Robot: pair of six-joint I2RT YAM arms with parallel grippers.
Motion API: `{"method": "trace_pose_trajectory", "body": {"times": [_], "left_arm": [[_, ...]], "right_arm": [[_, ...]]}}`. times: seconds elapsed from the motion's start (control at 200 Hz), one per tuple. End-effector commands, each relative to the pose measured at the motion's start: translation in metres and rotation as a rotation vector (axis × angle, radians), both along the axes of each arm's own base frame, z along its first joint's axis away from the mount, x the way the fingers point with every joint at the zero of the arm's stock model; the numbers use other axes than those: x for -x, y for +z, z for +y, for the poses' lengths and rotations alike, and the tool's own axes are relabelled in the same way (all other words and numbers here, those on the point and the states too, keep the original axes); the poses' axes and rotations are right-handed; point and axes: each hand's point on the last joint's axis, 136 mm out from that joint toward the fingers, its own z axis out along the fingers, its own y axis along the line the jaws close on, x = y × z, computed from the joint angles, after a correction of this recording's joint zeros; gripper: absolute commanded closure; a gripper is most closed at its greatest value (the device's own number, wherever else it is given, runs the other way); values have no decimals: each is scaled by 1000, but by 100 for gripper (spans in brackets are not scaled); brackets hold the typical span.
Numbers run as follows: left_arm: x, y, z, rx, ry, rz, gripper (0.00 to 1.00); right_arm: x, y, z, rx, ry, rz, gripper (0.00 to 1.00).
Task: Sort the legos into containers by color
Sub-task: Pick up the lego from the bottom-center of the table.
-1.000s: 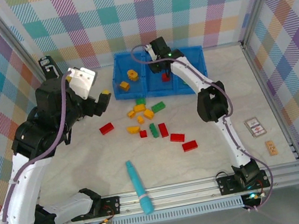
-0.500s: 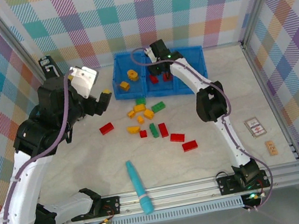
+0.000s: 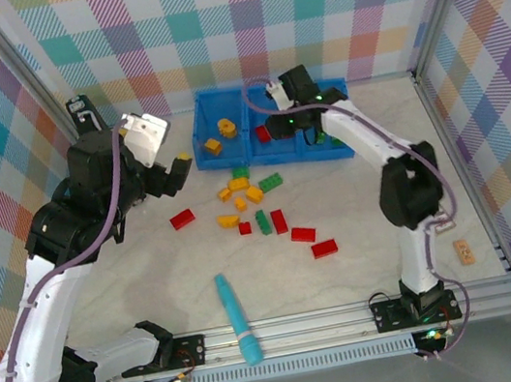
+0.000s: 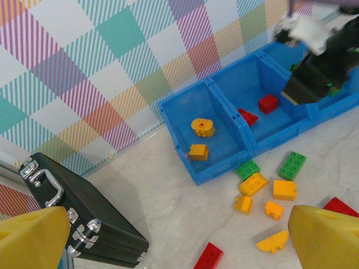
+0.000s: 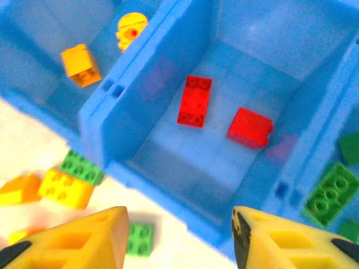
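The blue three-part container (image 3: 220, 96) stands at the back of the table. My right gripper (image 3: 277, 129) hovers open over its middle compartment with nothing between its yellow fingers (image 5: 84, 235). Two red legos (image 5: 194, 101) (image 5: 250, 128) lie in that compartment, yellow ones (image 5: 81, 65) in the left, green ones (image 5: 331, 193) in the right. Several loose red (image 3: 303, 235), yellow (image 3: 239, 192) and green (image 3: 271, 182) legos lie in front of the bin. My left gripper (image 3: 174, 170) hangs wide open and empty, left of the bin.
A teal cylinder (image 3: 238, 319) lies near the front edge. A tan piece (image 3: 463, 251) and a small card (image 3: 434, 215) sit at the right. A black case (image 4: 78, 218) stands by the left wall. Checked walls close in the table.
My right gripper's jaws have widened over the middle compartment, where a red lego now lies free, and the right arm's elbow has swung to the right. The left arm has barely moved.
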Motion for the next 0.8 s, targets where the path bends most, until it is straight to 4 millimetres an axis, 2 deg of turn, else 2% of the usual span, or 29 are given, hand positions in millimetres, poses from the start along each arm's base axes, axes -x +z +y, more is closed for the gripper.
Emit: {"method": "trace_pose_trajectory", "body": {"times": [0.0,0.04,0.125,0.33,0.495,0.645,0.795], "left_arm": [[3,3,-2,11,-13,-20,0],[3,3,-3,17,-12,-16,0],[4,1,-7,43,-24,5,0],[4,-4,-11,70,-33,18,0],[3,-6,-11,77,-30,14,0],[4,-5,-14,92,-44,13,0],[6,-6,-15,100,-53,21,0]], "right_arm": [[45,1,9,-84,70,53,46],[69,-5,15,-120,142,112,45],[109,-24,3,-105,129,233,43],[200,-67,-38,-146,-97,430,38],[263,-100,-50,-141,-131,507,19],[293,-122,-67,-30,-156,524,7],[299,-140,-73,75,-173,512,3]]}}
